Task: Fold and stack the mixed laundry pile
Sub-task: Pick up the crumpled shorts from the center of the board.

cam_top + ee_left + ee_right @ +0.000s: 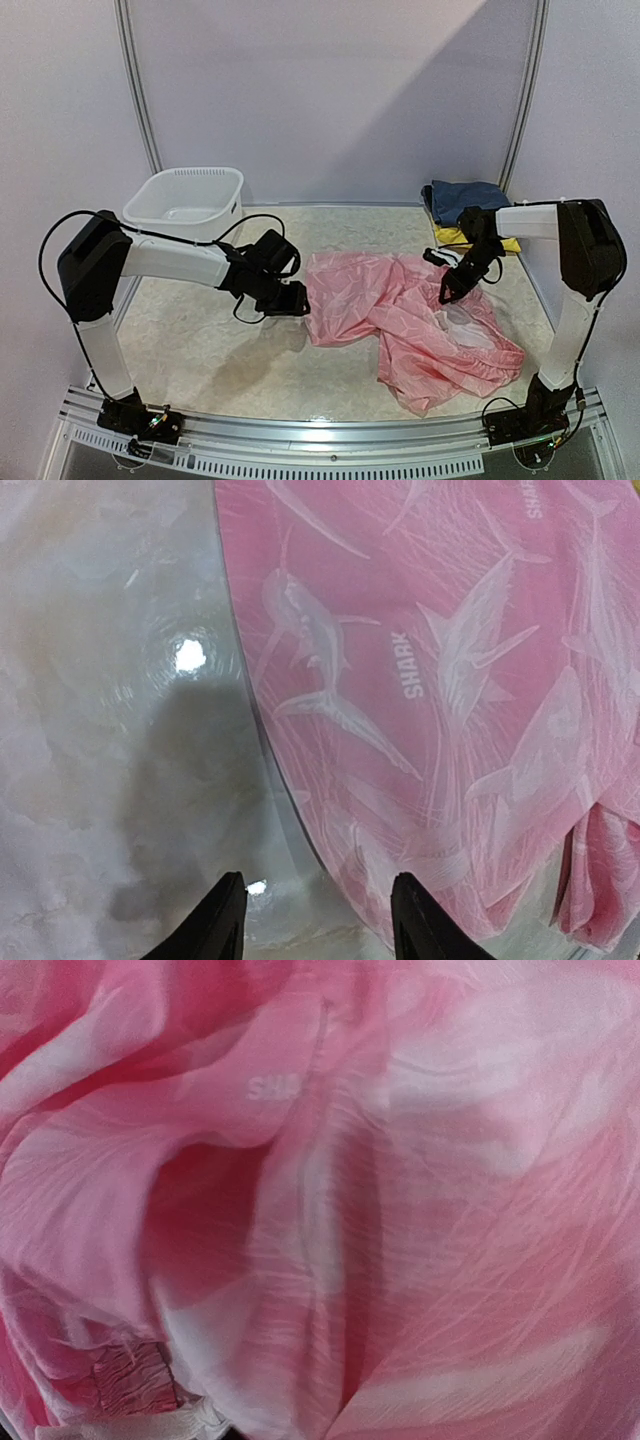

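The pink garment [410, 320], thin, with a white shark print, lies crumpled across the middle and right of the table. My left gripper [292, 302] hangs at its left edge. In the left wrist view the gripper [318, 925] is open, and the pink garment's [450, 680] hem runs between the fingertips [215, 925]. My right gripper [447, 292] points down into the cloth's upper right part. The right wrist view shows only the pink garment [330, 1210] and a gathered waistband [130, 1380]; its fingers are hidden. A navy garment [465, 197] lies folded on a yellow one [452, 236] at the back right.
A white plastic basket [185, 200] stands at the back left, behind the left arm. Bare marbled tabletop [200, 340] lies left of the pink cloth. A metal rail [330, 445] runs along the near edge, and frame posts stand at the back corners.
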Motion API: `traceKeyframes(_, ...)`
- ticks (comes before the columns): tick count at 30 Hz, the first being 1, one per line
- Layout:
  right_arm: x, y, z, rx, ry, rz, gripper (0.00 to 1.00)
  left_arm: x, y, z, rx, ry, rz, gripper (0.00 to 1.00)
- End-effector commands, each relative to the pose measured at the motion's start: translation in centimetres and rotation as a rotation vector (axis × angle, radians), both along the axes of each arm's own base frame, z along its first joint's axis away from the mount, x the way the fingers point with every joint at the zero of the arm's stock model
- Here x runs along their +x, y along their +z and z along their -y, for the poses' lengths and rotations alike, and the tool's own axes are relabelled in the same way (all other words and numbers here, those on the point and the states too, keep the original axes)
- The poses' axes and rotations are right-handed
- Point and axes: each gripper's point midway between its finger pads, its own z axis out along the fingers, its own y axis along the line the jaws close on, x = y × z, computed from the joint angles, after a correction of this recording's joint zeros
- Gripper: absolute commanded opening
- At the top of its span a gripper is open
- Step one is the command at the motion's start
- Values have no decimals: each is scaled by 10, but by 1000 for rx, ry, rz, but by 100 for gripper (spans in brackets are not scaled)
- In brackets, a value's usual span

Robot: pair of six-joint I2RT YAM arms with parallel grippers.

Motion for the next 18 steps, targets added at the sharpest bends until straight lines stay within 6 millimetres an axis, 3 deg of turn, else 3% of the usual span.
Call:
traceKeyframes(1,-3,4,-6,22,19,-60,10,-2,3,5,18,-35,8,51)
traceKeyframes(5,-13,48,12,-68,87,-29,1,5,11,-7,91,-57,40,51)
traceKeyframes(9,-29,111,35,-180,172,6,0,21,19,-22,174,-70,86,51)
traceKeyframes(12,-36,143,53,-278,240,23,0,35,28,-27,199,-71,122,51)
traceKeyframes(15,-44,159,73,-379,281,10,2,50,36,-30,202,-59,155,51)
traceKeyframes(18,-53,159,88,-456,333,-45,3,65,46,-29,184,-44,184,51)
